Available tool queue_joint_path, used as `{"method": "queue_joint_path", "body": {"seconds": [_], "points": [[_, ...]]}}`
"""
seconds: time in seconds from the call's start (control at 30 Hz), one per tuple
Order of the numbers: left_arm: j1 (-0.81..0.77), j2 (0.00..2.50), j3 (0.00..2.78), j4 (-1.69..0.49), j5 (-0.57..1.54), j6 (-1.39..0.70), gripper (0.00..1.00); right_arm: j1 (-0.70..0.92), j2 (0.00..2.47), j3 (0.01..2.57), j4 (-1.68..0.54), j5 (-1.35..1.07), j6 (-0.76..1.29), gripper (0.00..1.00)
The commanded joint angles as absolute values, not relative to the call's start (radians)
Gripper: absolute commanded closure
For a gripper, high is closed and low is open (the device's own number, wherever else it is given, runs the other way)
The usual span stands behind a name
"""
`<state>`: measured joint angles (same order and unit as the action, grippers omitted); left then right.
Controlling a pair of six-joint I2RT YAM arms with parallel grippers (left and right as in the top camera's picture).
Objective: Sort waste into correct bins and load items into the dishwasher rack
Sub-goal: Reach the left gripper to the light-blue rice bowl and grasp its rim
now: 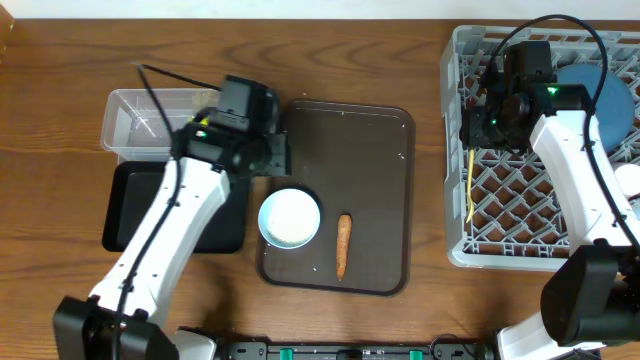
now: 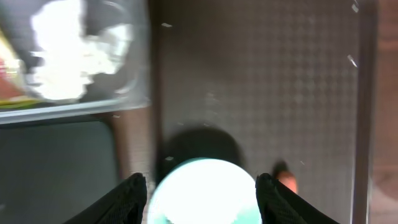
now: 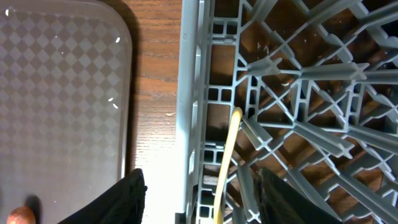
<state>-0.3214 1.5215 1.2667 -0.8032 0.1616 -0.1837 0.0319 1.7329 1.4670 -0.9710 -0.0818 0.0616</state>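
Observation:
A light blue cup (image 1: 290,218), white inside, stands on the brown serving tray (image 1: 370,140) with an orange carrot (image 1: 343,245) beside it. My left gripper (image 1: 274,158) hovers open over the tray's left edge. In the left wrist view the cup (image 2: 202,196) shows between the open fingers (image 2: 132,194), apart from both. A clear tub (image 1: 150,118) holds white tissue (image 2: 68,56). The black tray (image 1: 150,215) lies below it. My right gripper (image 3: 202,199) is open over the grey rack (image 1: 540,215). The yellow spoon (image 3: 227,155) lies free in the rack, and a dark blue plate (image 1: 605,95) stands there too.
The rack's left wall (image 3: 189,93) runs close to the brown tray's right edge (image 3: 121,93), with a strip of wooden table between them. Something white (image 1: 630,180) sits at the rack's right edge. The carrot's tip (image 3: 22,214) shows on the tray.

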Motion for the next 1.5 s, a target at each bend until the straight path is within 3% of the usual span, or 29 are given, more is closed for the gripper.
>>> {"method": "queue_joint_path", "body": {"seconds": [0.0, 0.43, 1.47], "points": [[-0.373, 1.573, 1.257, -0.807, 0.172, -0.191, 0.41, 0.041, 1.713, 1.485, -0.969, -0.096, 0.05, 0.43], [-0.509, 1.759, 1.247, -0.833, 0.171, -0.287, 0.41, 0.041, 1.713, 1.484, -0.969, -0.096, 0.05, 0.39], [-0.564, 1.884, 1.248, -0.815, 0.172, -0.436, 0.51, 0.041, 1.713, 1.484, -0.98, -0.106, 0.051, 0.4]]}}
